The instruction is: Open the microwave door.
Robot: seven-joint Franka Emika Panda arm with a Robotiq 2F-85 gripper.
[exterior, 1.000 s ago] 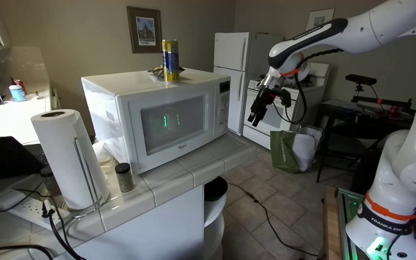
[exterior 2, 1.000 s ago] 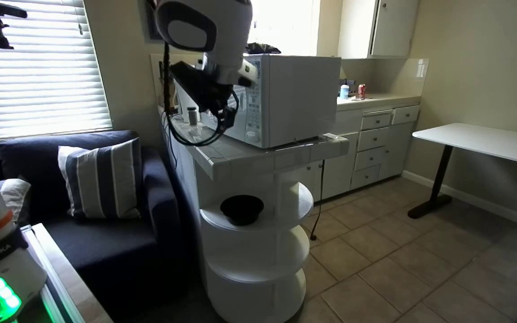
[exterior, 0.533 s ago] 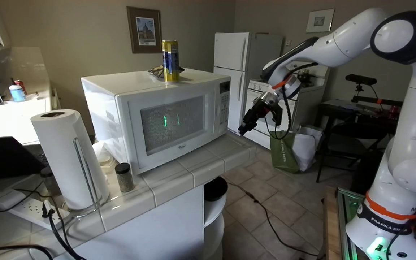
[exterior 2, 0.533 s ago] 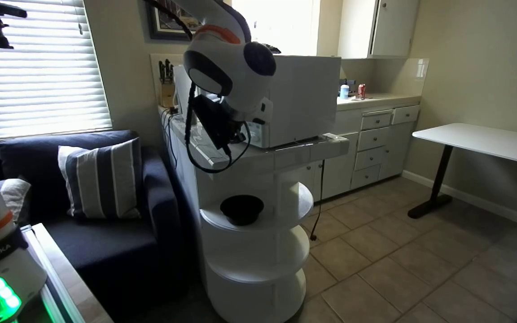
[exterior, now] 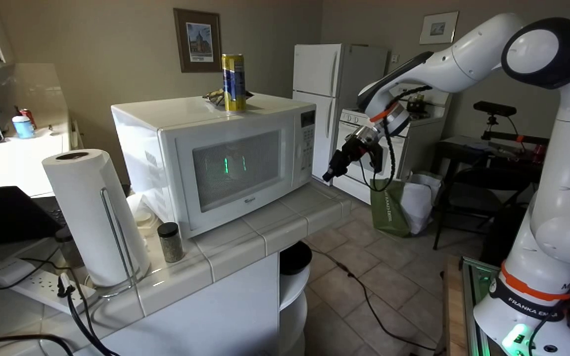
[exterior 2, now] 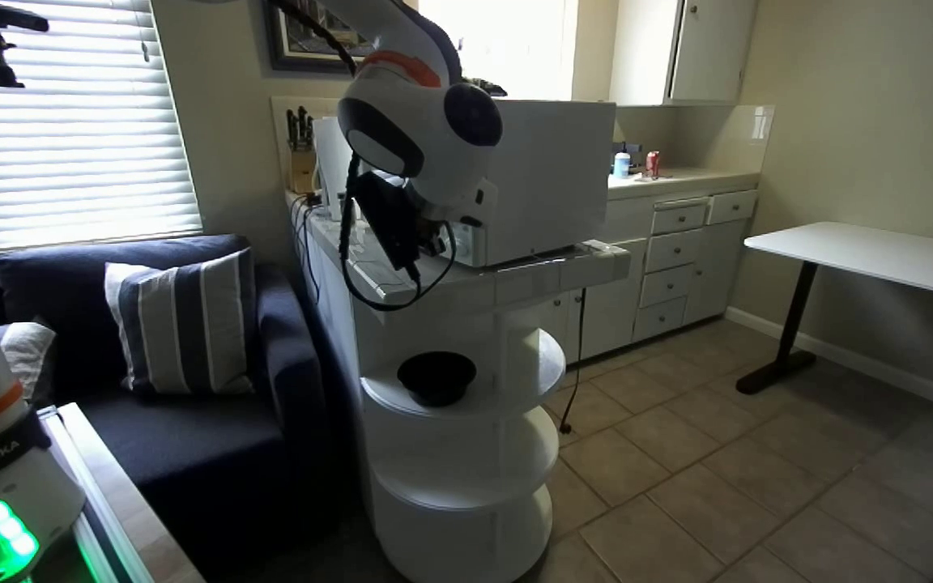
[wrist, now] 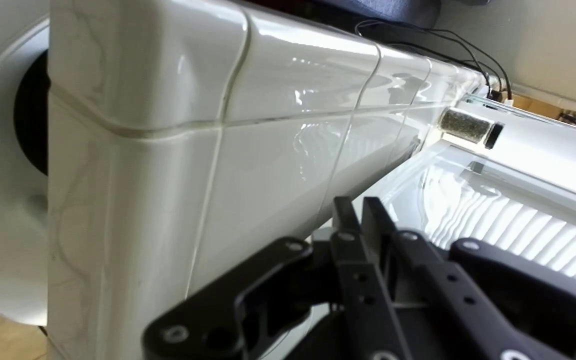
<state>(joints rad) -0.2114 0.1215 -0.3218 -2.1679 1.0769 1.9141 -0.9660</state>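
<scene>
The microwave [exterior: 139, 133] stands on the tiled counter, and its white door [exterior: 238, 170] with the dark window is closed flush in its face. In the wrist view the door [wrist: 508, 215] fills the right side, its glass mirroring window blinds. My gripper [wrist: 358, 205] has its two fingers drawn nearly together, a narrow gap left and nothing between them. An exterior view has the gripper [exterior: 327, 176] low beside the control-panel end of the microwave, pointing down toward the counter; contact cannot be made out. The arm's wrist hides the fingertips in an exterior view.
A yellow-blue can [exterior: 234, 84] stands on top of the microwave. A paper towel roll [exterior: 97, 217] and a spice jar [exterior: 170, 242] stand on the counter [exterior: 275, 217] near the door's far end. Rounded shelves [exterior 2: 466, 453] holding a black bowl [exterior 2: 436, 378] lie below the counter's end.
My gripper has come down and toward the microwave's control-panel end, mostly in the first half second. Its fingers have come together from standing apart. The door has not moved.
</scene>
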